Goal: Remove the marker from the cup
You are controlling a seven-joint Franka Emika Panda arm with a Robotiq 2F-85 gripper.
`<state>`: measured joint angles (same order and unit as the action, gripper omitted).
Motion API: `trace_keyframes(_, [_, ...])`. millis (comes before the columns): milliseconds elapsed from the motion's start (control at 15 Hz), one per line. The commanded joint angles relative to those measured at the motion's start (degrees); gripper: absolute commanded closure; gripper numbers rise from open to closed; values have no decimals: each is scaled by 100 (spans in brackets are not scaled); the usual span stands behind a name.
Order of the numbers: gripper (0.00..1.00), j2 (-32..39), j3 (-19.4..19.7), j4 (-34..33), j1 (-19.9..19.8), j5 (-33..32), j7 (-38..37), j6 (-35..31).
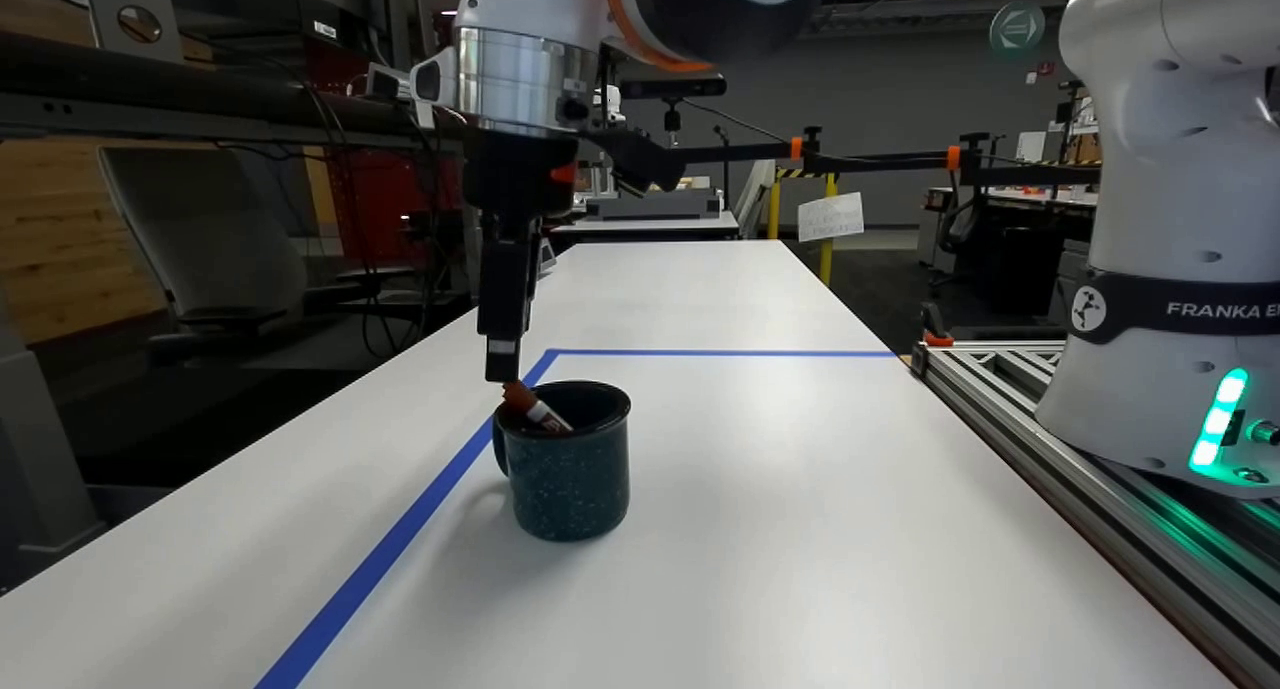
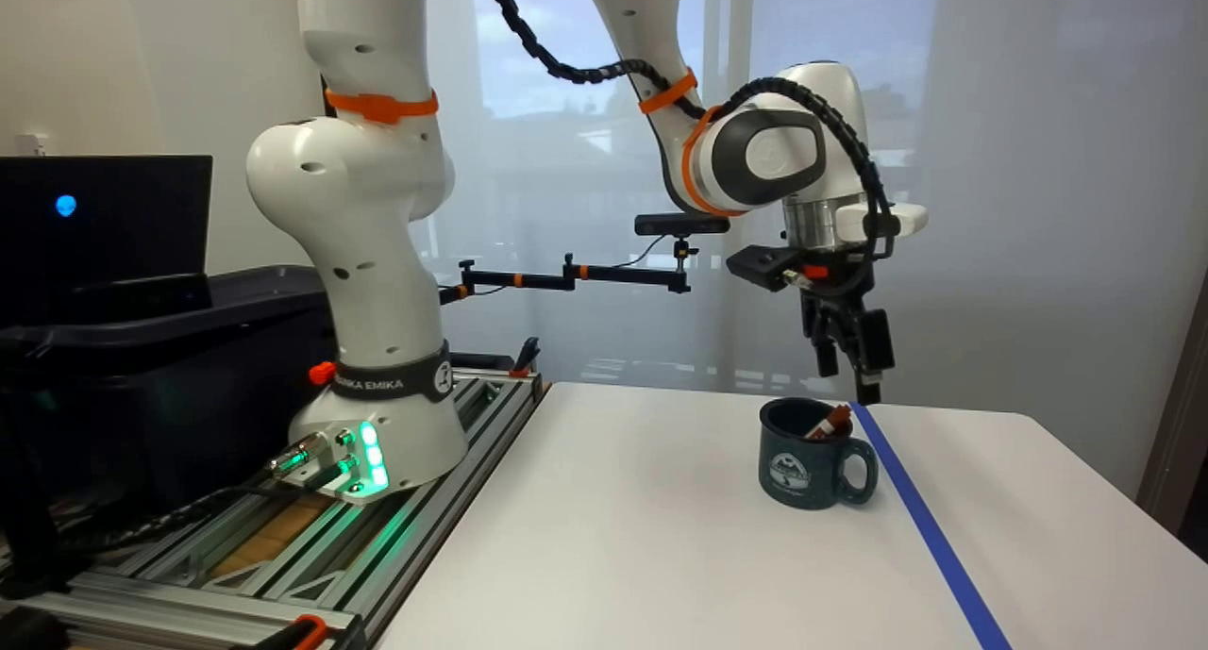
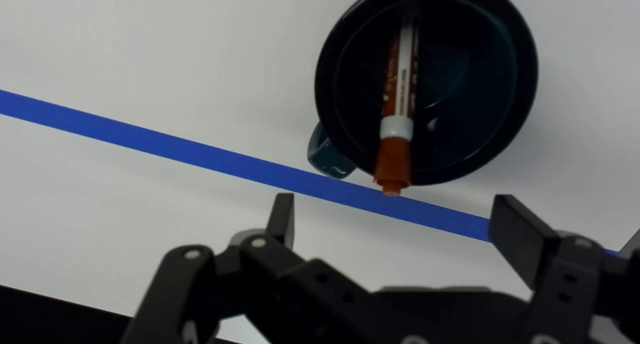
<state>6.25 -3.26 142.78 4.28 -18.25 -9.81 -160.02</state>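
Note:
The dark teal cup [image 1: 572,489] stands upright on the white table, with its handle beside the blue tape; it also shows in an exterior view [image 2: 797,475] and in the wrist view [image 3: 526,74]. The marker [image 3: 397,109] leans inside the cup, its reddish-orange cap sticking out over the rim near the handle. The marker also shows in both exterior views [image 1: 532,407] [image 2: 830,422]; its lower end is in the dark cup. My gripper [image 3: 392,211] is open and empty, pointing down, above and slightly beside the cap. It also shows in both exterior views [image 1: 503,361] [image 2: 849,381], apart from the marker.
Blue tape [image 1: 400,539] runs along the table [image 1: 800,549] past the handle and turns across it farther back. The robot's base rail [image 1: 1060,449] borders one long side of the table. A camera arm [image 2: 604,275] extends behind the robot. A chair [image 1: 210,239] stands beyond the table.

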Motion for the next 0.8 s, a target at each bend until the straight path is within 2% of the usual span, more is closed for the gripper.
trace_keyframes(0, [0, 108, -58, 32, 66, 615, 40, -296])
trace_keyframes(267, [0, 223, -86, 41, 84, 934, 163, -445])
trace_keyframes(600, [0, 239, -17, 87, 101, 812, 288, -324])
trace_keyframes(667, [3, 260, -22, 86, 96, 821, 334, -339])
trace_keyframes(733, [18, 266, -11, 84, 98, 808, 345, -356])
